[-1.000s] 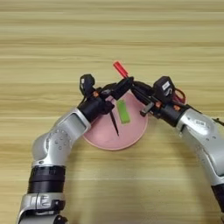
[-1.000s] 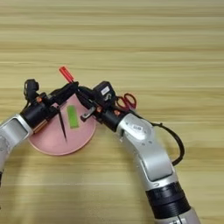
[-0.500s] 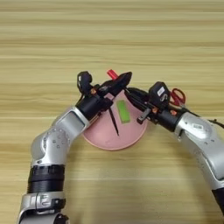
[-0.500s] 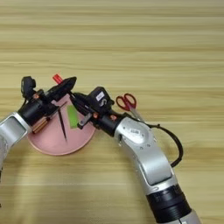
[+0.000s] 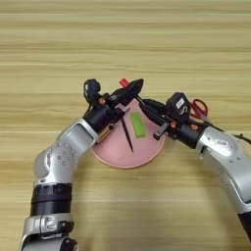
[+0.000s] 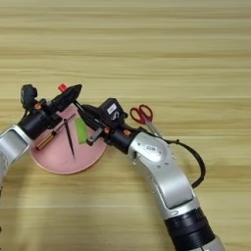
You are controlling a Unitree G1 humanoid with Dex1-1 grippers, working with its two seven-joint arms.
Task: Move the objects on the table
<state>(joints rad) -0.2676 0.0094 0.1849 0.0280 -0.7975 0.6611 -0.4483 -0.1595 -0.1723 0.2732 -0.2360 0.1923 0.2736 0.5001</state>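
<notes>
Sitting on the round pink plate (image 5: 128,156) are a black pen (image 5: 127,135), a green block (image 5: 138,124) and an orange-handled screwdriver (image 6: 50,135). The left gripper (image 5: 131,89) is closing on the red-capped marker (image 5: 124,82) over the plate's far rim, not yet down. The right gripper (image 5: 147,109), fingers closed, crowds close beside it. Red scissors (image 6: 142,115) lie just right of the plate.

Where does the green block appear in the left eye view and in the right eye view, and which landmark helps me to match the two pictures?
Left eye view: the green block lies a little right of centre, on the right half of the pink plate.
Right eye view: the green block lies far left, again on the plate's right half.
Shared landmark: the red-handled scissors, on the table to the right of the plate in both.
</notes>
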